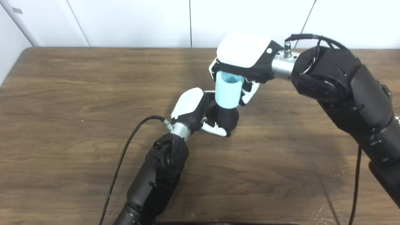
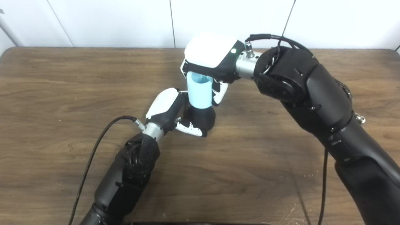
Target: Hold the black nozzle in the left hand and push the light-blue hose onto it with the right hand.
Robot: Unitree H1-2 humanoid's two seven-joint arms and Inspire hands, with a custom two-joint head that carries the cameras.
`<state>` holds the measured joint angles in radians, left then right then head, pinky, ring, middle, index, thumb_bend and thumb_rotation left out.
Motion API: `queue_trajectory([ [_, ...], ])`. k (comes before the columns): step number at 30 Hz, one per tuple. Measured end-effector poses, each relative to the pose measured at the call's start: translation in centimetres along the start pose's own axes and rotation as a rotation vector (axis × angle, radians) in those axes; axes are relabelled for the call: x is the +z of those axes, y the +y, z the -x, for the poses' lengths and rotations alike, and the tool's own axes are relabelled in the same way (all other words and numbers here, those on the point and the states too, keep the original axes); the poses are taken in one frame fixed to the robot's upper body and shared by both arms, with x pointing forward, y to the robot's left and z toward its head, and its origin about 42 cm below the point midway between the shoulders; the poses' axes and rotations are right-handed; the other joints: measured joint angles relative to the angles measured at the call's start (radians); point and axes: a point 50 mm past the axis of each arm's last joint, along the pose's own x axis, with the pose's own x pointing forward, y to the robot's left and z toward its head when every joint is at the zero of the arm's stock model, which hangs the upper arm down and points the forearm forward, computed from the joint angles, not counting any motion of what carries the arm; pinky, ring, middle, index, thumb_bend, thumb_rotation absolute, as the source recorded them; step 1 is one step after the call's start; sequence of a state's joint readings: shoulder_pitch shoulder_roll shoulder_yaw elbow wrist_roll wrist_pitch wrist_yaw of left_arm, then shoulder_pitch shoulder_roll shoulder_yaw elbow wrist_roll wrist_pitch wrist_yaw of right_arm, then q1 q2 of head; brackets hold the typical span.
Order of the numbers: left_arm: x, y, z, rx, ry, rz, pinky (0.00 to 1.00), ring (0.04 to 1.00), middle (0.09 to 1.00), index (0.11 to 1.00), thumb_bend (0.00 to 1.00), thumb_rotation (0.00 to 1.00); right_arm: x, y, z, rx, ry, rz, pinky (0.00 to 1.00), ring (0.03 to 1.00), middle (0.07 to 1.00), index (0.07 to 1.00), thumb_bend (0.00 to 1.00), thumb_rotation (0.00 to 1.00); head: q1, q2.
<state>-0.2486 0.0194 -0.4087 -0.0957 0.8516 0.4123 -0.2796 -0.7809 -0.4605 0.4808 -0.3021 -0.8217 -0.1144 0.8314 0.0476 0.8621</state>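
Left robot hand (image 1: 200, 111) grips black nozzle (image 1: 227, 118) on worktop (image 1: 78, 109); right robot hand (image 1: 242, 59) clasps upright light-blue hose (image 1: 229, 90) seated atop it.

No text, label, brand, number or sign can be read anywhere in either view.

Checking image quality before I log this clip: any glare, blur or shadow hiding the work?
Left eye view: the right hand has its white back blown out, without detail; the light-blue hose is sharp. Right eye view: same glare; the black nozzle is a dark, featureless mass; soft shadows lie on the table.
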Motion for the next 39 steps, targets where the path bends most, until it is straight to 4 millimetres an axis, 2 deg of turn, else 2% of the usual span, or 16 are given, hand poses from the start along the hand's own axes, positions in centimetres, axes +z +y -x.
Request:
queue_trajectory([
  [7,0.0,0.0,0.0,-0.001,0.001,0.000,1.00,0.820,0.702,0.482,0.52,0.04,-0.1,0.1,-0.2,-0.002,0.009,-0.019,0.33,0.408,0.480,0.521,0.50,0.00,0.008,-0.003],
  [11,0.0,0.0,0.0,-0.001,0.002,0.000,1.00,0.819,0.708,0.481,0.52,0.04,-0.4,0.8,-0.4,0.002,0.022,-0.075,0.34,0.414,0.478,0.521,0.50,0.00,0.008,-0.003],
  [13,-0.1,0.1,0.0,-0.001,0.002,0.000,1.00,0.820,0.711,0.481,0.52,0.04,-0.6,1.0,-0.3,-0.002,0.028,-0.100,0.29,0.400,0.486,0.561,0.49,0.00,0.008,-0.003],
  [15,-0.1,0.1,0.0,-0.001,0.002,0.000,1.00,0.823,0.716,0.481,0.52,0.04,-0.6,1.1,-0.2,-0.005,0.028,-0.120,0.27,0.367,0.483,0.560,0.51,0.00,0.006,-0.003],
  [16,-0.1,0.1,0.0,-0.001,0.002,0.000,1.00,0.824,0.716,0.481,0.52,0.04,-0.7,1.1,-0.1,-0.005,0.029,-0.131,0.30,0.380,0.502,0.548,0.51,0.00,0.006,-0.006],
  [17,-0.1,0.1,0.0,-0.001,0.002,0.000,1.00,0.824,0.716,0.481,0.52,0.04,-0.8,1.2,-0.1,-0.005,0.031,-0.140,0.40,0.512,0.600,0.604,0.76,0.05,0.006,-0.006],
  [18,-0.1,0.1,0.0,-0.001,0.002,0.000,1.00,0.824,0.716,0.481,0.52,0.04,-0.8,1.2,-0.1,-0.004,0.033,-0.144,0.46,0.583,0.654,0.640,0.85,0.08,0.006,-0.006],
  [21,-0.1,0.1,0.0,-0.001,0.003,0.000,1.00,0.825,0.714,0.481,0.52,0.04,-0.9,1.3,-0.2,0.005,0.034,-0.172,0.55,0.704,0.766,0.746,0.96,0.14,0.006,-0.006],
  [23,-0.1,0.1,0.0,-0.001,0.003,0.000,1.00,0.819,0.709,0.481,0.52,0.04,-0.8,1.3,-0.3,0.018,0.032,-0.196,0.60,0.742,0.807,0.790,0.99,0.17,0.008,-0.008],
  [26,-0.1,0.1,0.0,0.000,0.003,-0.001,1.00,0.806,0.692,0.481,0.52,0.04,-0.9,0.9,-0.4,0.055,0.037,-0.204,0.74,0.828,0.876,0.850,1.00,0.22,0.008,-0.008],
  [28,-0.1,0.1,-0.1,0.001,0.004,-0.002,1.00,0.802,0.679,0.482,0.52,0.04,-0.8,0.3,-0.6,0.081,0.031,-0.180,0.80,0.877,0.914,0.871,1.00,0.25,0.008,-0.008],
  [32,0.0,0.1,-0.1,0.001,0.003,-0.002,1.00,0.801,0.682,0.482,0.52,0.04,-0.6,-0.4,-0.6,0.110,0.030,-0.122,0.83,0.913,0.937,0.882,1.00,0.27,0.008,-0.008],
  [39,0.0,0.1,-0.2,0.001,0.003,-0.003,1.00,0.814,0.698,0.482,0.52,0.04,-0.7,-0.4,-0.3,0.110,0.023,-0.090,0.83,0.925,0.936,0.880,1.00,0.27,0.009,-0.006],
])
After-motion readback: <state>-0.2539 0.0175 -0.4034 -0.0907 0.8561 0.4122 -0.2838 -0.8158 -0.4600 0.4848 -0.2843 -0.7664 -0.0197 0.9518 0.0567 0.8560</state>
